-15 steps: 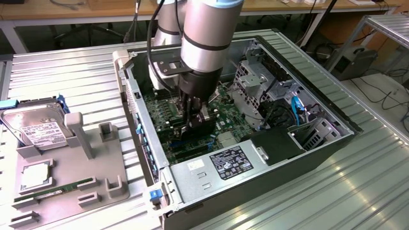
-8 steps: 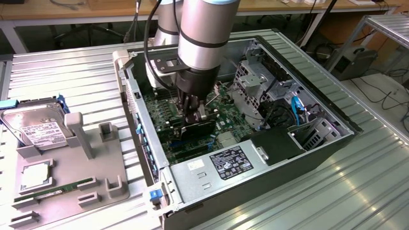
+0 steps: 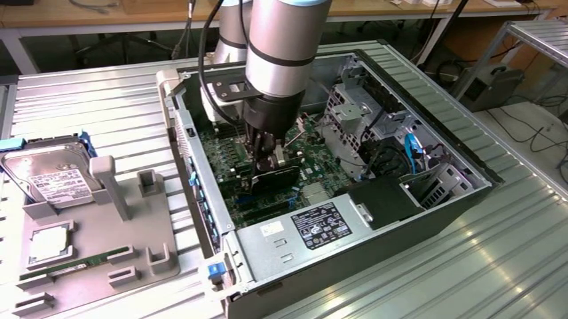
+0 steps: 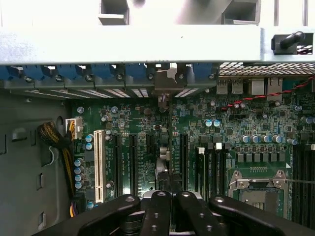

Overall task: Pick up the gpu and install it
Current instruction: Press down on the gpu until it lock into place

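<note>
The gpu (image 3: 273,178) is seen standing on edge inside the open computer case (image 3: 461,156), near the middle of the exterior view, its lower edge down at the green motherboard (image 3: 233,149). It is pinched from above by the gripper (image 3: 271,158), whose dark fingers are pressed against the card's faces. In the wrist view the gpu (image 4: 164,147) is seen edge-on as a thin vertical strip in the centre of the frame, running from the gripper (image 4: 166,199) at the bottom centre up to a silvery bracket (image 4: 165,84) that sits in line with the row of blue slot clips (image 4: 88,71) along the case's rear wall. The card is lined up with the black expansion slots; a white slot (image 4: 99,164) is seen further to the left of the frame, and the processor socket (image 4: 256,184) at the lower right.

The arm (image 3: 282,46) is seen coming down from the top centre of the exterior view. A power supply with a label (image 3: 306,229) is set in the case at the lower centre. On a grey holder plate (image 3: 89,266) at the lower left of the exterior view, a green memory stick (image 3: 76,264) is laid, and a hard drive (image 3: 53,176) is propped at the left edge. Everything is placed on a ribbed metal table (image 3: 479,266).
</note>
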Controlling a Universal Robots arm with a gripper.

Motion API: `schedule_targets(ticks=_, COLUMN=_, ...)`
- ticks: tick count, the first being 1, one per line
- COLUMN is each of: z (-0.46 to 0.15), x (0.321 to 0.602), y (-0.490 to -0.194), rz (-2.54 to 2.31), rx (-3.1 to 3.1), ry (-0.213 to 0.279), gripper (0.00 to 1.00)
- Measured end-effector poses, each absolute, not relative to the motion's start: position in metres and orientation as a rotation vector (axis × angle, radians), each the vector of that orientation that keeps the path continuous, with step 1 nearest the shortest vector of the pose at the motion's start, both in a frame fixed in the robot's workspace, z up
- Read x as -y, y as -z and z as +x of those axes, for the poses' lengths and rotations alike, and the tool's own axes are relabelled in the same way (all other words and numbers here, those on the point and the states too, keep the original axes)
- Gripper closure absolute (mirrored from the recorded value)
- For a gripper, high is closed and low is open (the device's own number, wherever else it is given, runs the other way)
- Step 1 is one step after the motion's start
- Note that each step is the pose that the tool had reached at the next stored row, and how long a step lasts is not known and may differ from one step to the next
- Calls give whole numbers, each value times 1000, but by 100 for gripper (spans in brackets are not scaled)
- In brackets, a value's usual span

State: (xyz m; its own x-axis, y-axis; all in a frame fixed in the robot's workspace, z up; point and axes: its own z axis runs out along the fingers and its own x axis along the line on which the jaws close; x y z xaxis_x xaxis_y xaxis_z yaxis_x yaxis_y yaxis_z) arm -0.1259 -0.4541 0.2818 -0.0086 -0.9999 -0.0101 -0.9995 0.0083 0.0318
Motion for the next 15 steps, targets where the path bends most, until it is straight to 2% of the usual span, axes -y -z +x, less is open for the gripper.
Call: schedule_targets(ticks=15, z=-126, x=449, y=-273, rz=2200, rx=2219, ry=44, gripper=89)
